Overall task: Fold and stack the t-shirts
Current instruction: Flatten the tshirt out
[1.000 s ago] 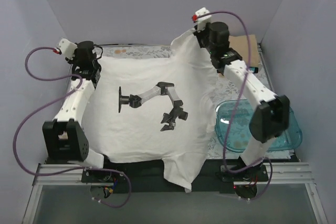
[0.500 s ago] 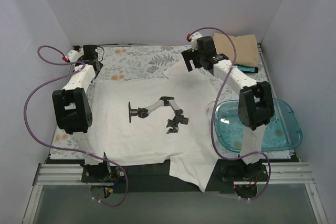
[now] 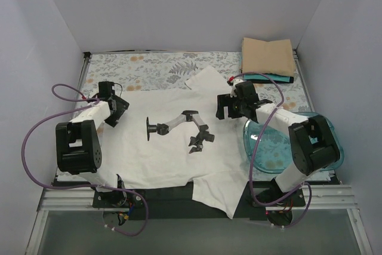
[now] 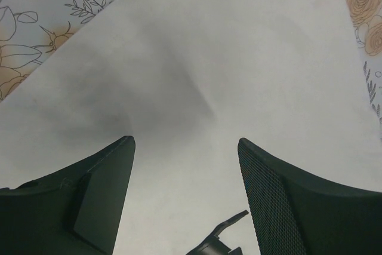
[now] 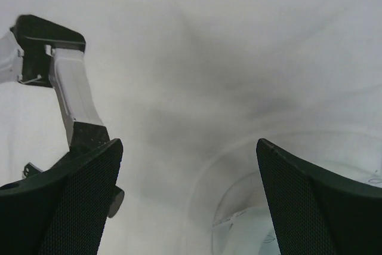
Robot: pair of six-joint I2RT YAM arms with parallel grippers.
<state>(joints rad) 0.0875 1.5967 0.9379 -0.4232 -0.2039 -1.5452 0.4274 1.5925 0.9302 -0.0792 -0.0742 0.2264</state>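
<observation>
The off-white t-shirt [image 3: 155,156] lies spread on the counter [image 3: 149,67]; the left gripper [image 4: 186,143] and right gripper [image 5: 188,143] hang seemingly just above it, fingers apart.

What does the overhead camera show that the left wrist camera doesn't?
Only the overhead view shows the whole off-white t-shirt spread flat with its printed robot arm, the folded tan shirt at the far right corner, the blue tub and the right gripper. Only the left wrist view shows the left gripper close up, its fingers apart with nothing between them. Both show the shirt's cloth on the floral table cover.
</observation>
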